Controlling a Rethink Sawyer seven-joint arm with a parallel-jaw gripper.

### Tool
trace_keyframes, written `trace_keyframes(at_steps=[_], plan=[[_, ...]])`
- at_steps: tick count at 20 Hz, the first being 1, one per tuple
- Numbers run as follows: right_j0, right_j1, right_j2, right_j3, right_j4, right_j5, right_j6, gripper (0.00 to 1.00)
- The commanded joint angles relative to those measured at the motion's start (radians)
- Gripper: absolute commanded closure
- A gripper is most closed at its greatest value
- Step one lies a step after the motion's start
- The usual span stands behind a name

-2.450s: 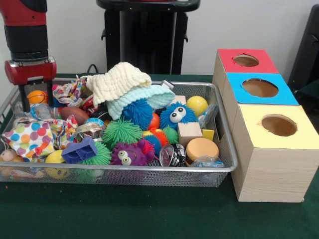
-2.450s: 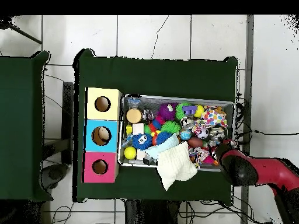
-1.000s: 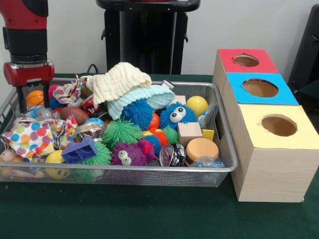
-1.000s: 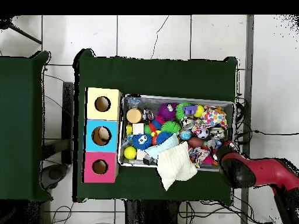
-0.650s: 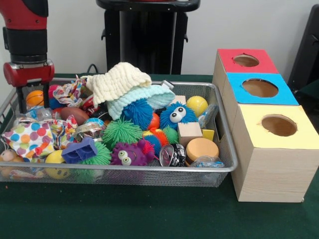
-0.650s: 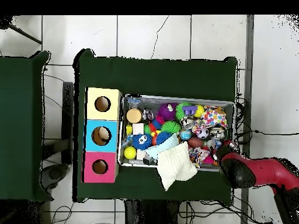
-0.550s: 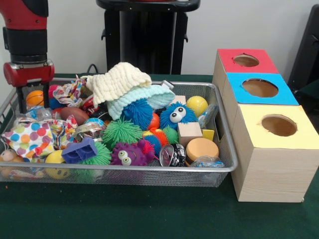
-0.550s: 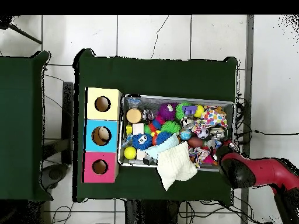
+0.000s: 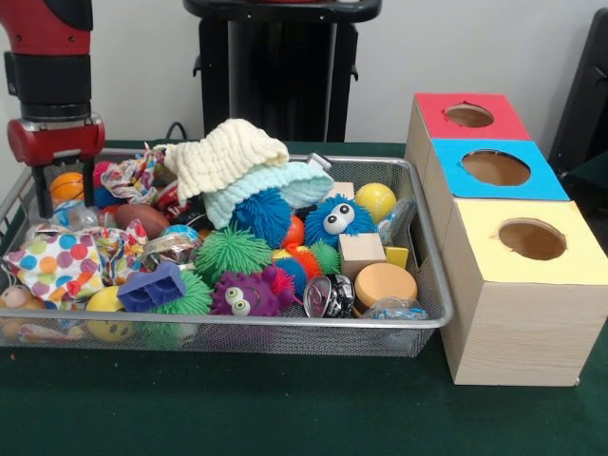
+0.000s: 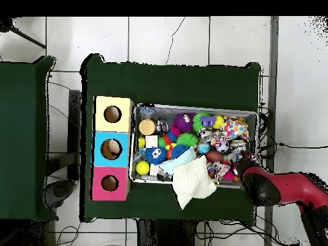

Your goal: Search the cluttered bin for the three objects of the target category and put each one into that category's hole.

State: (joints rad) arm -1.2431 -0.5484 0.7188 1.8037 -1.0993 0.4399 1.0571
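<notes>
The cluttered bin (image 9: 285, 323) is a silver wire-mesh basket left of the boxes, full of toys; it also shows in the overhead view (image 10: 192, 106). My gripper (image 9: 68, 204) hangs from the red arm at the bin's far left end. It is open, with its fingers (image 9: 42, 190) down among the toys on either side of a small orange ball (image 9: 70, 184). In the overhead view the arm (image 10: 262, 186) covers the gripper. Three wooden boxes stand in a row, each with a round hole: red top (image 9: 503, 123), blue top (image 9: 541, 180), yellow top (image 9: 579, 256).
A cream knitted cloth (image 9: 223, 152) and a light-blue cloth (image 9: 275, 185) lie heaped at the bin's back. Spiky balls in blue (image 9: 337, 218), green (image 9: 231, 252) and purple (image 9: 242, 293), a yellow ball (image 9: 376, 200), a wooden cube (image 9: 361, 254) and a polka-dot cloth (image 9: 57, 261) crowd the bin.
The arm has shifted only slightly at the bin's left end. The orange ball and the other toys lie as before.
</notes>
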Motion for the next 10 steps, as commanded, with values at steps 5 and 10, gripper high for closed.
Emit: trace_keyframes(at_steps=[5,10], plan=[[0.01,0.055,0.067,0.04,-0.098,0.042,-0.486,0.0],[0.035,0.054,0.039,0.037,-0.111,0.014,-0.459,0.0]])
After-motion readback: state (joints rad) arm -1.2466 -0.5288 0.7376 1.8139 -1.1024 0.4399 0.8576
